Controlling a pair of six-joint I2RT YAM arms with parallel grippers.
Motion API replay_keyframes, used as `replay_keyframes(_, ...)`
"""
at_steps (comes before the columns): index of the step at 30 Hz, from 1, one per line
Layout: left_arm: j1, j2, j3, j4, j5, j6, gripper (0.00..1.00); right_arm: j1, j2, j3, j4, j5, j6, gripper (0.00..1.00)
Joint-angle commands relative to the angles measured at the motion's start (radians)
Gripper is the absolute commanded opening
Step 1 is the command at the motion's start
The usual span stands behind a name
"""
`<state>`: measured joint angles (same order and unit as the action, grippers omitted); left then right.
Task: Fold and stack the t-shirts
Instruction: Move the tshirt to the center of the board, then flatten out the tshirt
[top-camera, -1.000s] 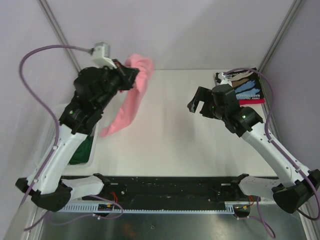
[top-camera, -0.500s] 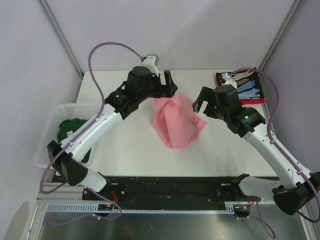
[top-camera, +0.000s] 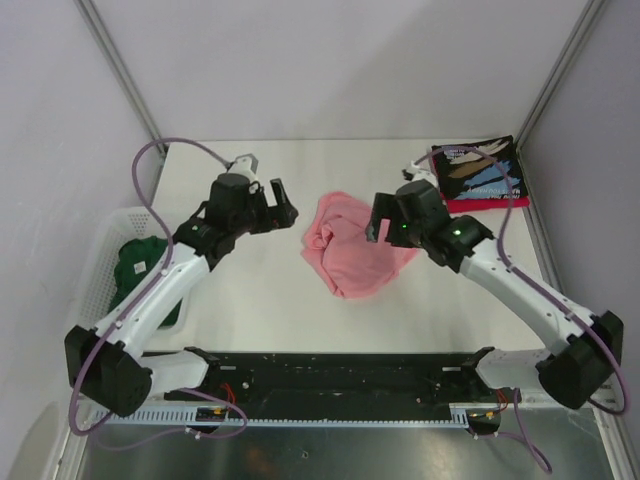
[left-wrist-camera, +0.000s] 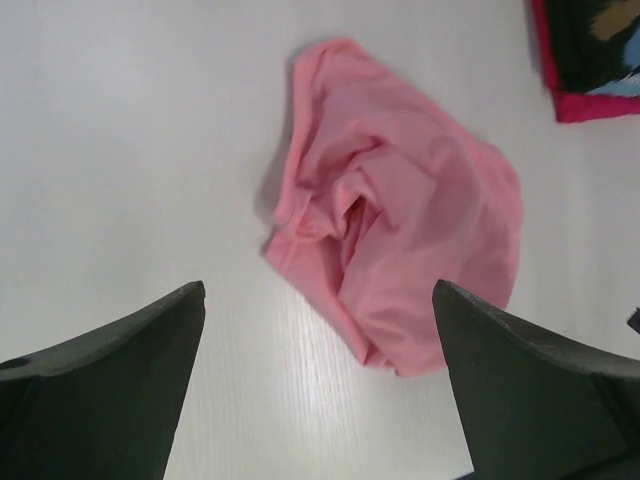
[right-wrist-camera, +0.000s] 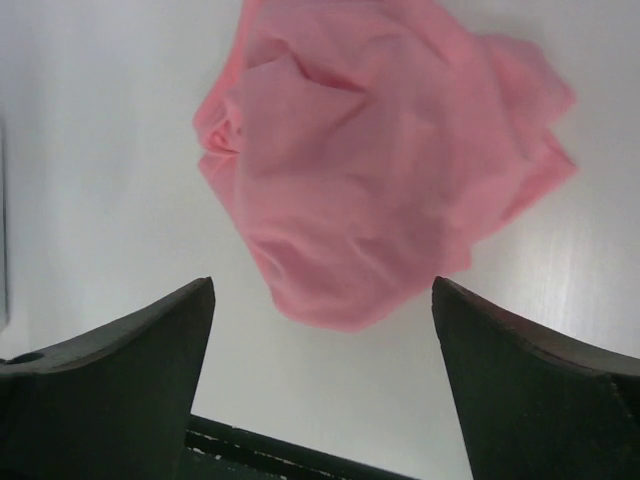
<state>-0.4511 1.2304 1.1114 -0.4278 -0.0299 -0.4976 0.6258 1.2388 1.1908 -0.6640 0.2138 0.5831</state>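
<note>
A crumpled light pink t-shirt (top-camera: 350, 248) lies loose on the middle of the white table, also seen in the left wrist view (left-wrist-camera: 400, 220) and the right wrist view (right-wrist-camera: 380, 160). My left gripper (top-camera: 288, 203) hovers just left of it, open and empty (left-wrist-camera: 320, 380). From the right, my right gripper (top-camera: 378, 220) hangs over the shirt's edge, open with nothing between its fingers (right-wrist-camera: 322, 375). A folded black printed t-shirt (top-camera: 482, 170) rests on a red one (top-camera: 492, 204) at the back right. A dark green t-shirt (top-camera: 140, 275) sits in the basket.
A white slatted basket (top-camera: 92, 275) stands off the table's left edge. The black base rail (top-camera: 340, 372) runs along the near edge. Metal frame posts rise at the back corners. The folded stack's corner shows in the left wrist view (left-wrist-camera: 590, 55).
My left gripper carried the pink t-shirt from the back left to the centre, opened and let it drop, then drew back left. My right gripper came down a little over the shirt.
</note>
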Motion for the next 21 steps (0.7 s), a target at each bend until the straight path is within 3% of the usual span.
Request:
replay_keyframes(1, 0.048, -0.072, -0.111, -0.005, 0.004, -0.052, 0.99, 0.082, 0.137, 0.042, 0.217, -0.035, -0.076, 0.90)
replay_keyframes(8, 0.125, -0.213, -0.257, -0.074, -0.029, -0.086, 0.98, 0.187, 0.485, 0.256, 0.289, 0.014, -0.190, 0.71)
replay_keyframes(14, 0.145, -0.306, -0.296, -0.132, -0.045, -0.079, 0.97, 0.223, 0.739, 0.504, 0.198, 0.048, -0.252, 0.54)
replay_keyframes(21, 0.147, -0.343, -0.307, -0.159, -0.028, -0.072, 0.97, 0.233, 0.906, 0.658, 0.120, 0.059, -0.267, 0.48)
